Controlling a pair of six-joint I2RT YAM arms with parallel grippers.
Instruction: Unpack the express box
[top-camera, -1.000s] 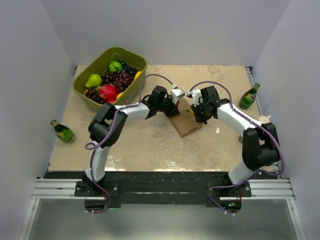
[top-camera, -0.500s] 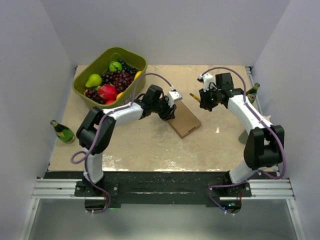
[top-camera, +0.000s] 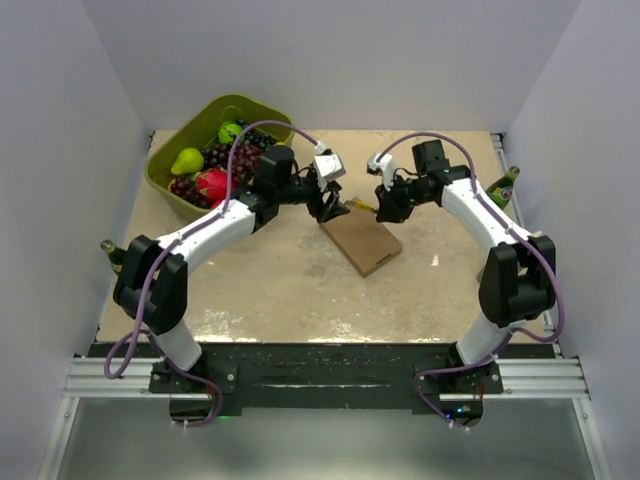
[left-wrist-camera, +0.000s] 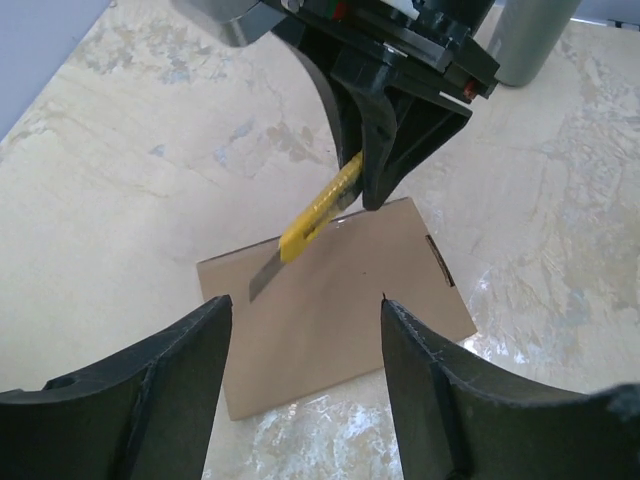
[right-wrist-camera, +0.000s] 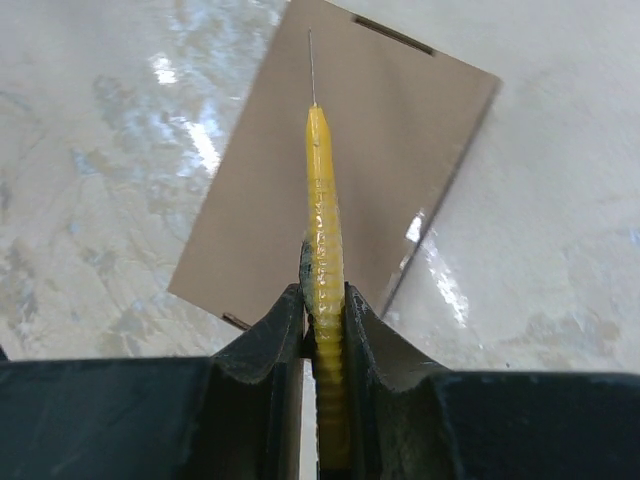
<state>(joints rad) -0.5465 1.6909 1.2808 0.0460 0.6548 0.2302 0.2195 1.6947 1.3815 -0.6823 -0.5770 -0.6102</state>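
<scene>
The express box lies flat and closed on the table, a plain brown cardboard rectangle, also seen in the left wrist view and the right wrist view. My right gripper is shut on a yellow utility knife. Its bared blade points left over the box's far end, and I cannot tell if it touches. My left gripper hovers open and empty well above the box's far-left edge, facing the knife.
An olive-green tub of fruit stands at the back left. One green bottle leans at the right edge; another lies at the left edge, partly behind my left arm. White walls close in three sides.
My left gripper has opened and pulled back off the box toward the far left. The right arm swung out to the back right, then returned with the knife over the box's far end.
</scene>
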